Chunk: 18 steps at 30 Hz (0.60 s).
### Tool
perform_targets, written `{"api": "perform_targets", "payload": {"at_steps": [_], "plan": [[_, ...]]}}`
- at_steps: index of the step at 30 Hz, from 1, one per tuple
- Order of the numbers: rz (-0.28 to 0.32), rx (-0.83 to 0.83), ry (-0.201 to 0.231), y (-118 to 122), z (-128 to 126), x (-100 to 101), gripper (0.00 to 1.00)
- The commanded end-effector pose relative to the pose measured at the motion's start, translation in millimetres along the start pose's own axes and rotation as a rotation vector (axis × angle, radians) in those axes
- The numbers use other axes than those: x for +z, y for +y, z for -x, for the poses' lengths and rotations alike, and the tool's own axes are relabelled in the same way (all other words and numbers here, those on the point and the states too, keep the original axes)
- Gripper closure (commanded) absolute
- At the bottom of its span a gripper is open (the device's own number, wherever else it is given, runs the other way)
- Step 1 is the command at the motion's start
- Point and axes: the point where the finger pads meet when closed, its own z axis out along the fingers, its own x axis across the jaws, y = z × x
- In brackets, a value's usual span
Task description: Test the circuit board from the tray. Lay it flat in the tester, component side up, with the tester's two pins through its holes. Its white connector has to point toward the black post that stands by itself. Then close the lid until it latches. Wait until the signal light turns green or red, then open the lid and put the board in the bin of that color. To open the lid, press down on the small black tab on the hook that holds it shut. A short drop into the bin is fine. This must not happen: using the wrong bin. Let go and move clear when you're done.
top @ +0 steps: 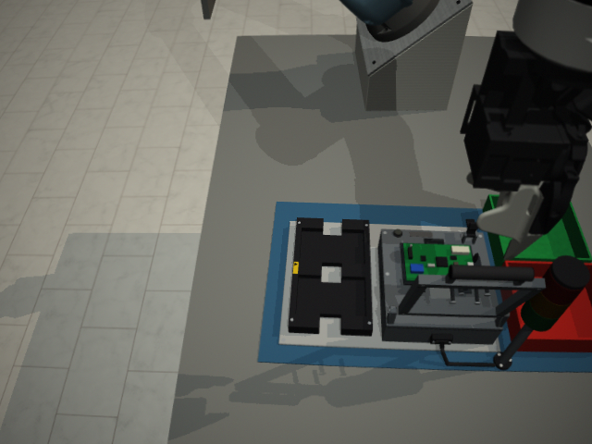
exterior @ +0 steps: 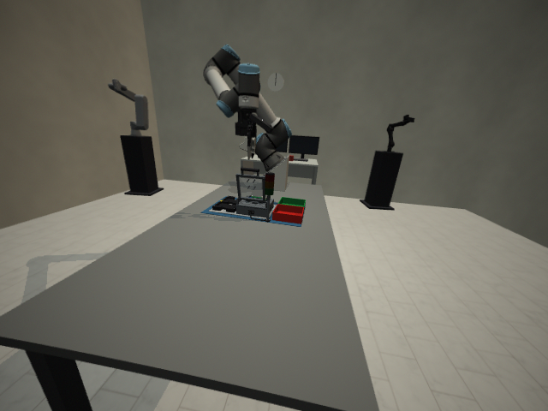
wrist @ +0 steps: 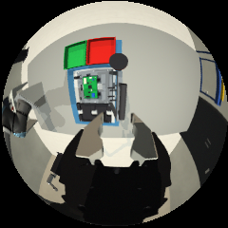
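Observation:
The green circuit board (top: 430, 263) (wrist: 90, 86) lies component side up in the grey tester (top: 401, 333) (exterior: 254, 208). Its white connector (top: 460, 249) is near the board's back right corner in the top view; whether the pins pass through the holes cannot be told. The lid (top: 430, 280) (exterior: 238, 187) (wrist: 123, 102) stands open, with its black handle (top: 492, 273) on top. The hook (top: 471, 227) is at the tester's back edge, and a short round black post (top: 398, 233) is at its back left. The signal light (top: 545, 305) (exterior: 269, 184) looks unlit. My gripper (top: 509, 251) (wrist: 118, 113) is partly open and empty, above the tester side.
The black tray (top: 311, 243) (wrist: 85, 114), with no board in it, sits left of the tester on the blue mat (top: 269, 334). The green bin (top: 581, 236) (exterior: 292, 202) and red bin (top: 545, 345) (exterior: 288, 217) are at the right. The light's pole stands at the tester's front right.

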Motion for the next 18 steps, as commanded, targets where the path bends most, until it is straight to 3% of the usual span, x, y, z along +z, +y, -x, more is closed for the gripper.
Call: {"api": "perform_targets", "payload": {"at_steps": [1,18], "plan": [[0.000,0.000,0.001,1,-13,-2,0.70],[0.001,-0.002,-0.003,0,-9,14,0.70]]}}
